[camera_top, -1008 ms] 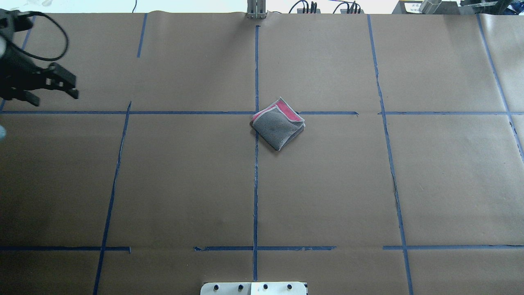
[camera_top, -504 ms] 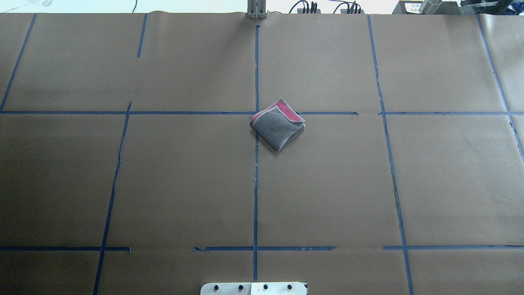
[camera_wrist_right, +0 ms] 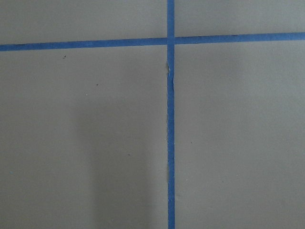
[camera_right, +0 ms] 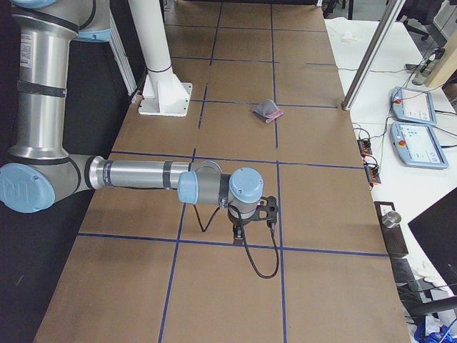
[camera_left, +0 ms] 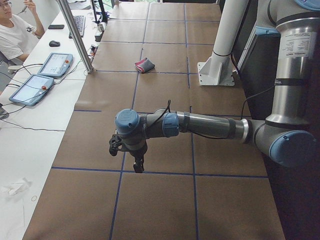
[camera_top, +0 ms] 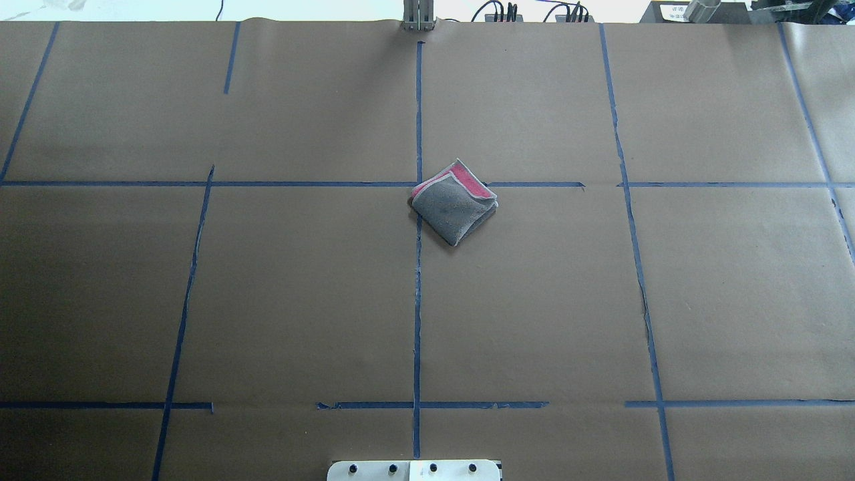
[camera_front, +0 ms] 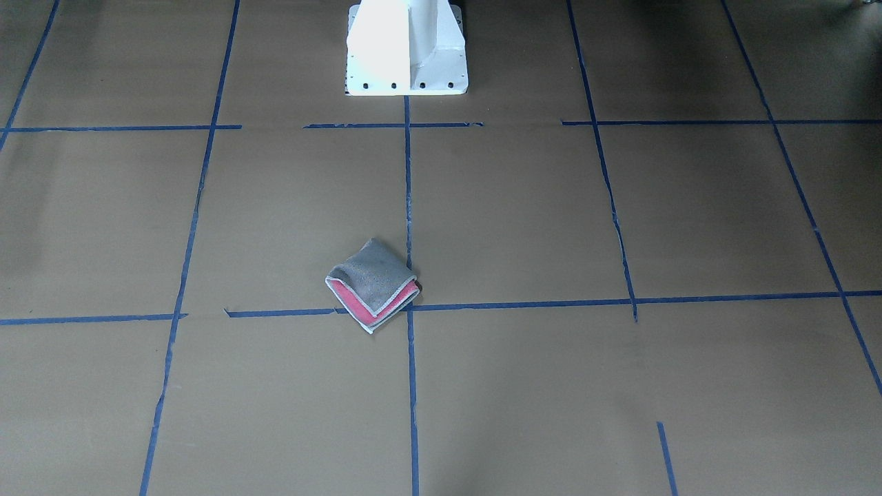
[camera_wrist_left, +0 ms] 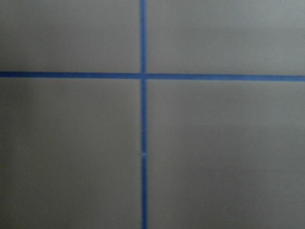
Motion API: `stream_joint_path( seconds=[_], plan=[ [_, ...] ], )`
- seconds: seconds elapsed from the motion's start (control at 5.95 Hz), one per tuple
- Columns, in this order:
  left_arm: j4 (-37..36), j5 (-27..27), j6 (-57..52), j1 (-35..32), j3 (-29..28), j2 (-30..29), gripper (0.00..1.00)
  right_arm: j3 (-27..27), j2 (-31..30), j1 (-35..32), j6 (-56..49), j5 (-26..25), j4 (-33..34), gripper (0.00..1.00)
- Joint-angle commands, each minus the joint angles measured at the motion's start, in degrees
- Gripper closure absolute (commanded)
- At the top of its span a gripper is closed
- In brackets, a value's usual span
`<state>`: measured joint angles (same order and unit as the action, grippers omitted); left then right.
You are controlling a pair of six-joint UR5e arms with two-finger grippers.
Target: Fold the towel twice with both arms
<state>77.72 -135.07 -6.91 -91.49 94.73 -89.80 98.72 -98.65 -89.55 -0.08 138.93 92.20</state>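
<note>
My left arm (camera_left: 210, 125) is stretched out low over the brown-papered table (camera_top: 300, 300), far out on my left side. My left gripper (camera_left: 137, 165) hangs at its end with the fingers pointing down. It shows only in the side view, so I cannot tell whether it is released or clenched. The left wrist camera sees nothing but paper and a crossing of blue tape (camera_wrist_left: 142, 75).

The towel (camera_top: 454, 202) lies flat on the table well off to the right of my left gripper, near the middle and out in front of my white base pedestal (camera_front: 406, 48). It touches neither gripper. It is folded into a small thick square and sits cornerwise like a diamond: one corner points away from me and one back toward me. It rests over a tape crossing. The grey face is up, and a pink strip with a pale stitched edge shows along its far right side. It is so nearly square that I can name no long axis.

My right gripper (camera_right: 240, 230) is well to the right of the towel, on my right arm (camera_right: 136, 174), fingers down over a tape line. Again only a side view shows it, and I cannot tell its state.
</note>
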Motion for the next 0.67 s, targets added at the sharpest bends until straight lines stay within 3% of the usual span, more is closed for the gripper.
stream_joint_path(
  seconds=[0.0,0.5],
  plan=[
    [0.1,-0.1,-3.6,-1.2,-3.2,0.2,0.00,0.2,-0.1,-0.5,0.0,0.0,0.0,0.00],
    [1.5,-0.1,-3.6,-1.2,-5.9,0.0,0.00,0.2,0.0,-1.5,0.0,0.0,-0.1,0.00]
  ],
)
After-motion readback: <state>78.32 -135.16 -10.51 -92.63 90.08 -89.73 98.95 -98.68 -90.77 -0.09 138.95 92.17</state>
